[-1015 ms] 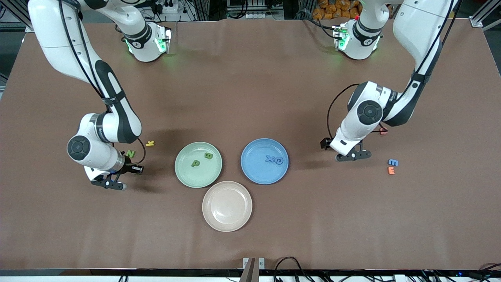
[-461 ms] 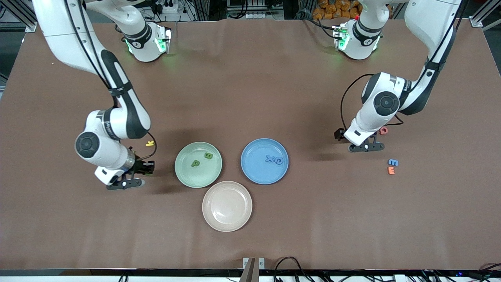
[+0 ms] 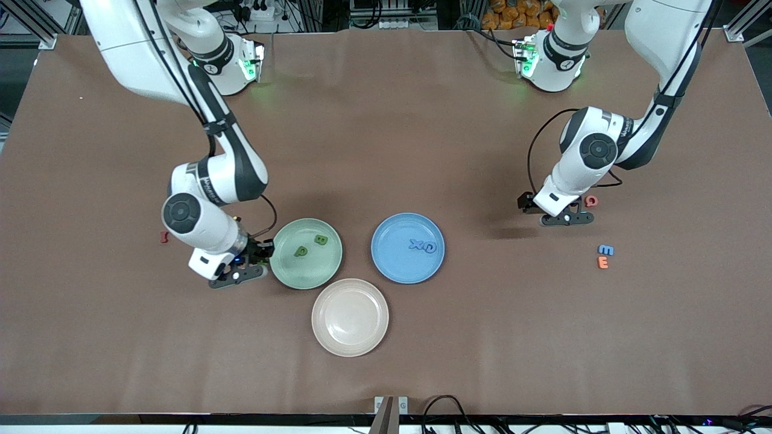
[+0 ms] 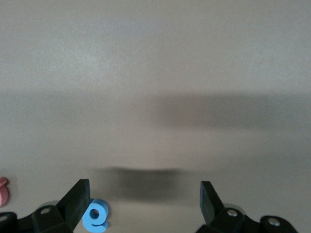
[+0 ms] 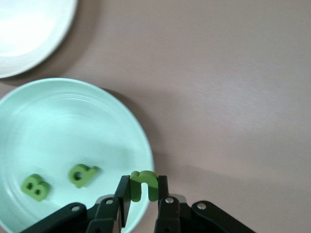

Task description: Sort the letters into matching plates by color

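Observation:
The pale green plate point(image 3: 283, 274) holds two dark green letters, a P point(image 3: 301, 251) and a B point(image 3: 321, 240). My right gripper point(image 3: 238, 275) hangs at that plate's rim point(image 5: 144, 141) on the right arm's side, shut on a dark green U-shaped letter point(image 5: 144, 180). On the blue plate point(image 3: 392, 265) lie two blue letters point(image 3: 422, 246). My left gripper point(image 3: 567, 218) is open, low over the table toward the left arm's end. A small blue round letter point(image 4: 95, 216) lies just beside one of its fingers point(image 4: 77, 196). A blue M point(image 3: 605, 249) lies nearer the front camera.
A beige-pink plate point(image 3: 350, 317) sits nearer the front camera than the two other plates. An orange E point(image 3: 602, 262) lies by the blue M, and a red letter point(image 3: 592, 201) beside the left gripper. Another red letter point(image 3: 163, 237) lies at the right arm's end.
My right gripper carried the green letter from the right arm's end of the table to the green plate's rim. My left gripper moved away from the blue plate, next to the red letter.

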